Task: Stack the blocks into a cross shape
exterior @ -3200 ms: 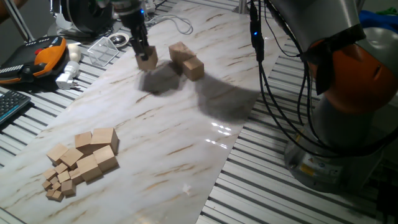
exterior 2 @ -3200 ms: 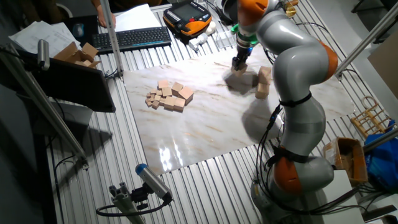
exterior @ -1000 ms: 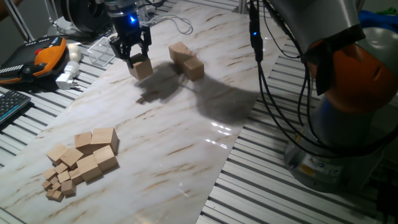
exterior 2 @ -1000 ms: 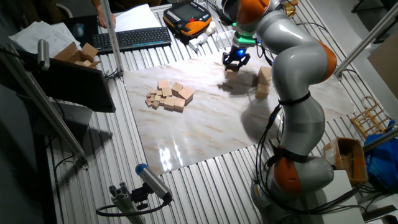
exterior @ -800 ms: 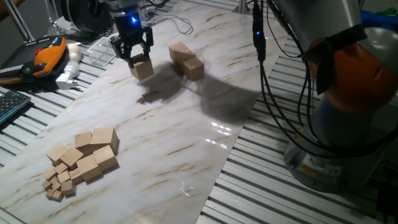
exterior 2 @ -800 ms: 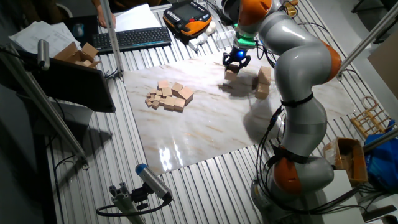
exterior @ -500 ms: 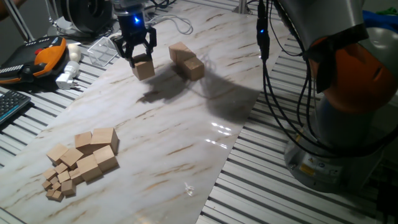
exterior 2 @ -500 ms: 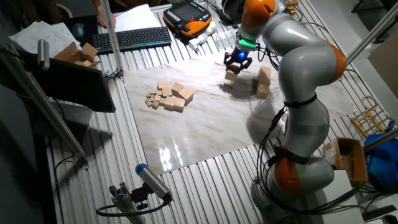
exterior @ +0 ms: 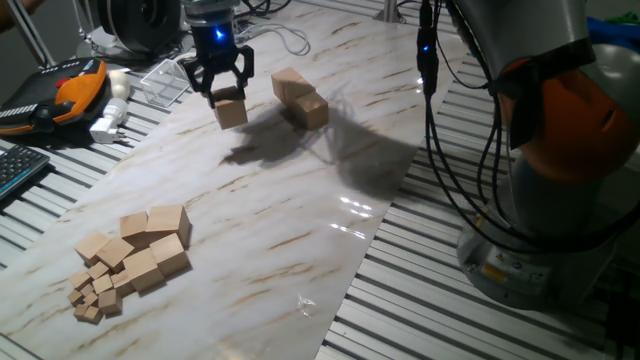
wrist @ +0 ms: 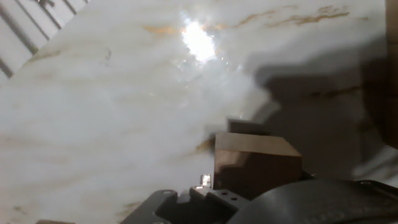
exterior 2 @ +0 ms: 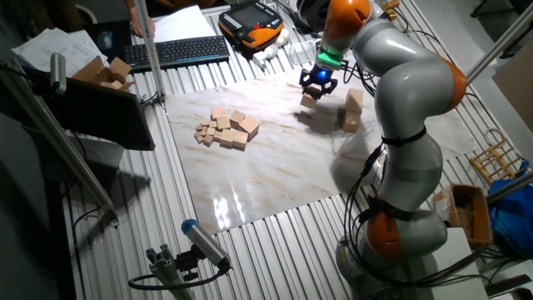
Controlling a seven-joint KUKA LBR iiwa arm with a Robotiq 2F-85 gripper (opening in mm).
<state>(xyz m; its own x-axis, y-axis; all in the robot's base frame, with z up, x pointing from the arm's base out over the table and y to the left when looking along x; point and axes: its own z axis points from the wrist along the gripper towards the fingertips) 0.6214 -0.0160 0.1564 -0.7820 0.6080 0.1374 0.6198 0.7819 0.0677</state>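
Note:
My gripper (exterior: 228, 98) is shut on one tan wooden block (exterior: 231, 111) and holds it a little above the marble board, with its shadow lying on the board below. Two more blocks (exterior: 299, 96) lie touching each other just to the right of it. From the other fixed view the held block (exterior 2: 309, 98) hangs left of that pair (exterior 2: 353, 110). In the hand view the held block (wrist: 255, 163) fills the lower middle, close to the camera. A pile of blocks (exterior: 140, 250) mixed with much tinier cubes sits at the board's near left.
An orange teach pendant (exterior: 78, 84), a white plug (exterior: 108, 122), a clear plastic piece (exterior: 168, 78) and a keyboard (exterior: 18, 168) lie left of the board. Black cables (exterior: 432, 120) hang at the right beside the arm's base (exterior: 560, 150).
The gripper has lifted the block off the board and turned. It is now holding still.

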